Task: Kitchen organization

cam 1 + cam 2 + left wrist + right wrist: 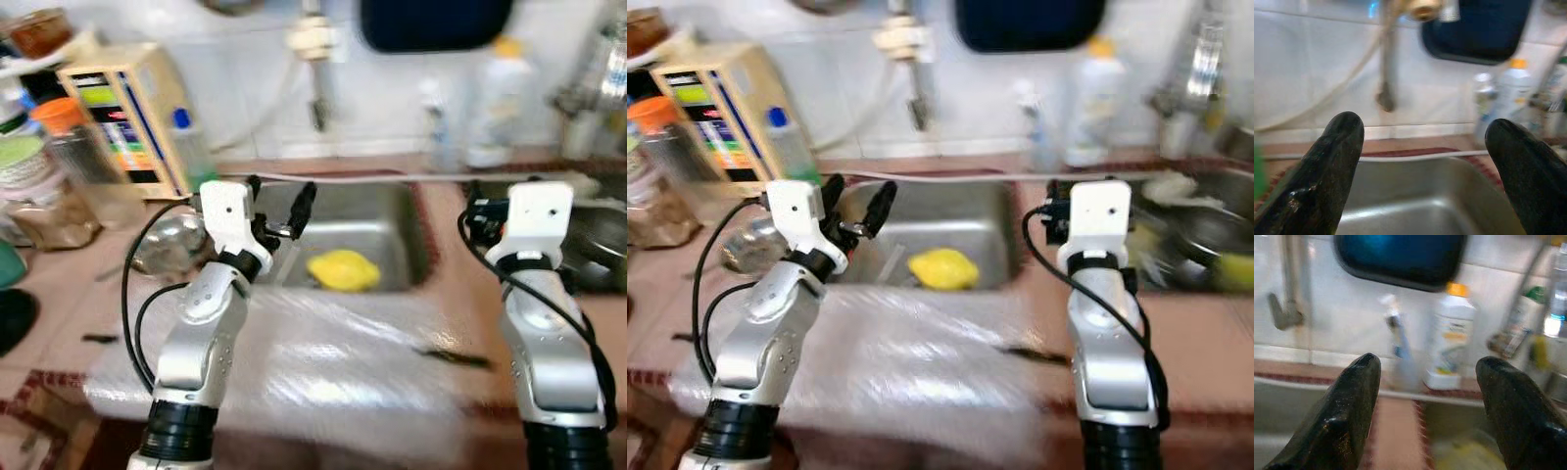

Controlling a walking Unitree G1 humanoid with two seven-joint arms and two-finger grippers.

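Note:
The picture is blurred. A steel sink (392, 211) lies ahead with a yellow object (343, 269) in its basin. My left gripper (282, 191) hovers over the sink's left rim, open, nothing between its fingers (1337, 161). My right gripper (1429, 362) is held up at the sink's right side, over the strip between the two basins, also open and empty. Ahead of it by the wall stand a white bottle with an orange cap (1452, 340) and a small spray bottle (1398, 342).
A tap (315, 59) hangs over the sink; a dark tray (436, 22) is on the wall. On the left are a carton (127, 113), a blue-capped bottle (191, 147), jars (73, 147) and a steel bowl (167, 245). The right basin (1205, 245) holds dishes.

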